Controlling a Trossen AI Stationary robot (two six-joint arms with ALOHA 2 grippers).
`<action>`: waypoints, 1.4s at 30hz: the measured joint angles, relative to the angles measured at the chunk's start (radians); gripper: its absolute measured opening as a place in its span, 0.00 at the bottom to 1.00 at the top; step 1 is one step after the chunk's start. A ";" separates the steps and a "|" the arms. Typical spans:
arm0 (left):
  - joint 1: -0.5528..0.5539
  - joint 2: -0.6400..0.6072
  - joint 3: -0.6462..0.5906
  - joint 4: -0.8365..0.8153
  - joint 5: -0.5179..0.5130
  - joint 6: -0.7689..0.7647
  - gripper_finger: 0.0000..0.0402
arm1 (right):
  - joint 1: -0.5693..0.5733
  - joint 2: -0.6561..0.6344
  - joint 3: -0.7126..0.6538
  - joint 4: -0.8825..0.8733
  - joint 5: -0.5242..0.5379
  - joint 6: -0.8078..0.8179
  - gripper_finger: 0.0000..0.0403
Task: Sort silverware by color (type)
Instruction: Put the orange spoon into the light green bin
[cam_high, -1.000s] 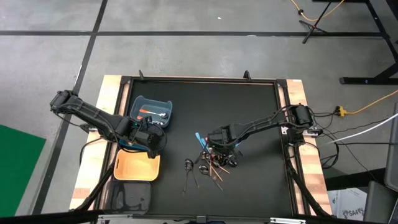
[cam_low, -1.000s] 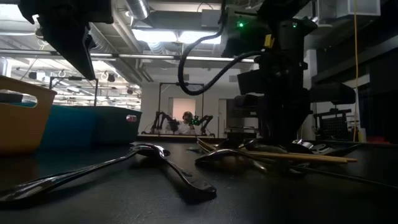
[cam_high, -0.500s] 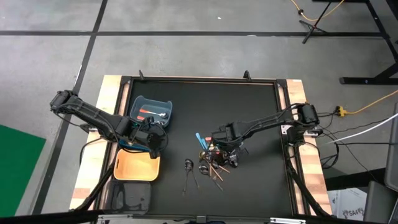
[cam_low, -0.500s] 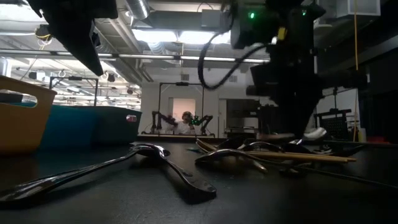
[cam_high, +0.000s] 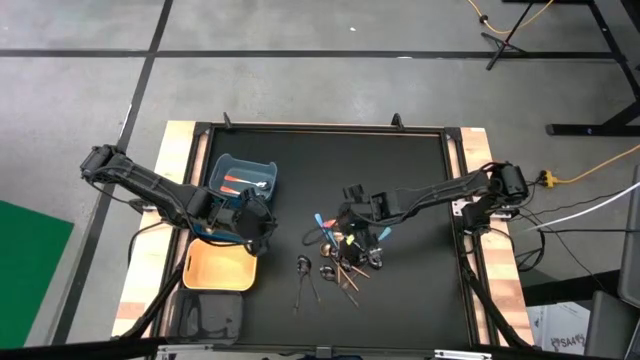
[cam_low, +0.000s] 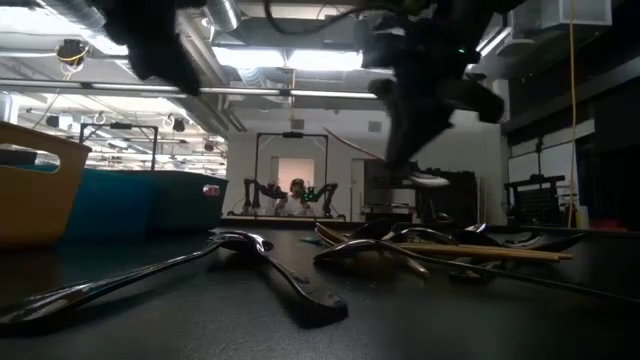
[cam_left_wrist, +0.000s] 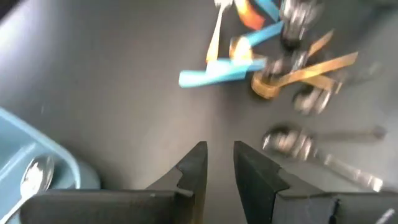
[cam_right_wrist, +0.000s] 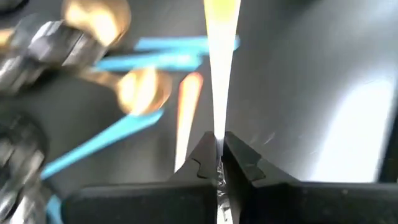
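Observation:
The silverware pile (cam_high: 345, 258) lies on the black table right of centre: light blue, gold, black and orange-handled pieces. My right gripper (cam_high: 338, 228) hangs above the pile's left edge, shut on an orange-handled piece (cam_right_wrist: 221, 56). Two black spoons (cam_low: 250, 262) lie on the table nearer the front edge. My left gripper (cam_left_wrist: 219, 149) is open with nothing between its fingers. It hovers beside the blue bin (cam_high: 245, 180) and points toward the pile. That bin holds an orange-handled piece (cam_high: 240, 180). My right gripper pinches the orange-handled piece at its narrow pale neck (cam_right_wrist: 219, 127) between the two fingertips. The fingers slant down from the table's right side. The orange handle (cam_right_wrist: 222, 25) runs straight on past the fingertips, and the piece is lifted clear of the pile.
A yellow bin (cam_high: 220, 268) stands below the blue bin on the left. A grey bin (cam_high: 212, 315) sits at the front left corner. Bare black tabletop lies between the bins and the pile. Wooden rails (cam_high: 480, 250) border the table.
My right gripper has risen from the pile and tipped, lifting the orange-handled piece clear of the other silverware. My left gripper has tilted upward and shifted a little toward the pile, its fingers unchanged.

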 joint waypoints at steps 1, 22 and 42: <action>0.000 0.000 0.000 0.032 -0.020 -0.001 0.18 | 0.000 0.000 0.000 0.031 0.019 0.012 0.01; 0.090 0.000 0.000 0.259 -0.109 -0.159 0.34 | 0.000 0.001 0.000 0.357 0.104 0.167 0.00; 0.094 0.111 0.000 0.410 -0.079 -0.233 0.33 | 0.000 0.002 0.001 0.359 0.104 0.188 0.00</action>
